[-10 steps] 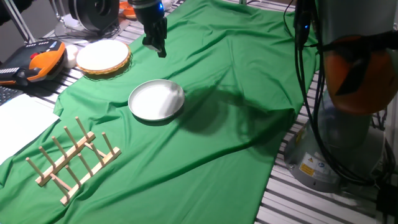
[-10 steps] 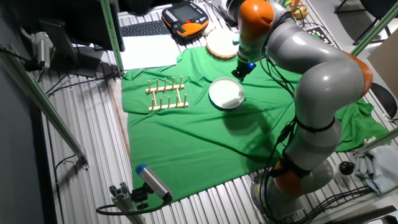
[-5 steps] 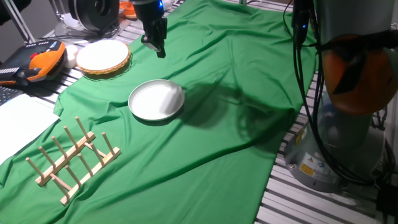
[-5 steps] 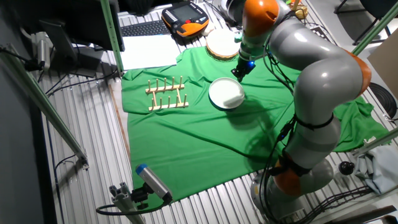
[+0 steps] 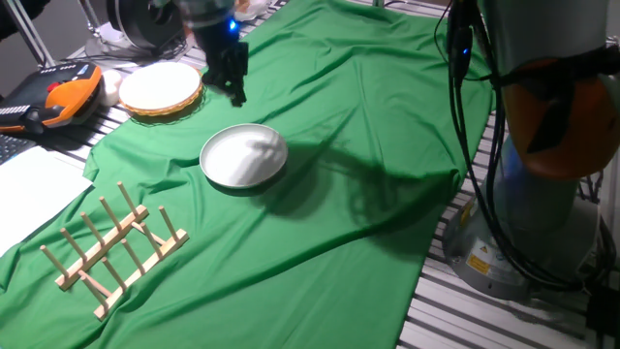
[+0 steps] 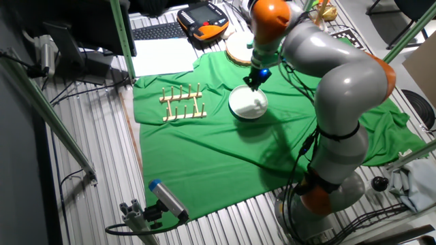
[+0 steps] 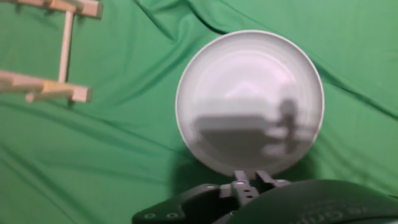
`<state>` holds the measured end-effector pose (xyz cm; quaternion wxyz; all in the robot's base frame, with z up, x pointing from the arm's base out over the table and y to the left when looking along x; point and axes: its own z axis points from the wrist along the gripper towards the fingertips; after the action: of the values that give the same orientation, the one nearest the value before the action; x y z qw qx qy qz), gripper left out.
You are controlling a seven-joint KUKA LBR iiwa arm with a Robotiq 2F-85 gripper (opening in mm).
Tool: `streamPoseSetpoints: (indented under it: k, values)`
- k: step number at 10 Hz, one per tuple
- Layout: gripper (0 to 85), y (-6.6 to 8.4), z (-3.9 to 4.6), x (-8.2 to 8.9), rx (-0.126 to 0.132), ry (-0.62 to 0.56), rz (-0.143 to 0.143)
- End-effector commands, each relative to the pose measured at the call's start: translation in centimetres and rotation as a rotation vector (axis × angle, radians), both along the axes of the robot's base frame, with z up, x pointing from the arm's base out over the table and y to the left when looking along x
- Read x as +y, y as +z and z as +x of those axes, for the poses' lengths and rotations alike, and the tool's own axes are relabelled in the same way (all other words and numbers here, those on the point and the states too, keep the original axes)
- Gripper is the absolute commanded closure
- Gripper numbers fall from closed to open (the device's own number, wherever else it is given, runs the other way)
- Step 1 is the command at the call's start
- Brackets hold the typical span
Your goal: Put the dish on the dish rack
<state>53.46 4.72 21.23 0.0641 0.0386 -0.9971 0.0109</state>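
The dish [image 5: 243,157] is a plain white round plate lying flat on the green cloth; it also shows in the other fixed view [image 6: 248,103] and fills the middle of the hand view [image 7: 250,102]. My gripper [image 5: 232,85] hangs above the cloth just beyond the dish's far edge, apart from it and holding nothing; it shows in the other fixed view [image 6: 253,80] too. Its jaws are slightly open. The dish rack [image 5: 114,249], light wood with upright pegs, stands at the near left of the cloth [image 6: 182,103]; its end shows in the hand view [image 7: 56,53].
A white disc with a woven wicker rim [image 5: 161,89] lies at the cloth's far left, close to my gripper. An orange and black pendant [image 5: 60,95] and white paper [image 5: 29,189] lie off the cloth. The arm's base [image 5: 542,174] stands to the right.
My gripper has moved left and slightly lower, toward the wicker-rimmed disc and the dish's far edge. The dish and the rack have not moved.
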Motion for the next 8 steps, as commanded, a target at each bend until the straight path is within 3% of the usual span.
streamPoseSetpoints:
  k: [1, 2, 4, 5, 8]
  values:
    - [34.0, -0.5, 0.40, 0.5, -0.005, -0.012, 0.001]
    - [34.0, -1.2, 0.86, 0.9, -0.018, -0.014, -0.016]
    - [34.0, -2.4, 1.87, 1.5, -0.022, -0.013, -0.009]
    - [34.0, -3.2, 2.26, 1.8, -0.035, -0.008, -0.023]
    - [34.0, -5.4, 3.11, 2.7, -0.062, -0.044, -0.028]
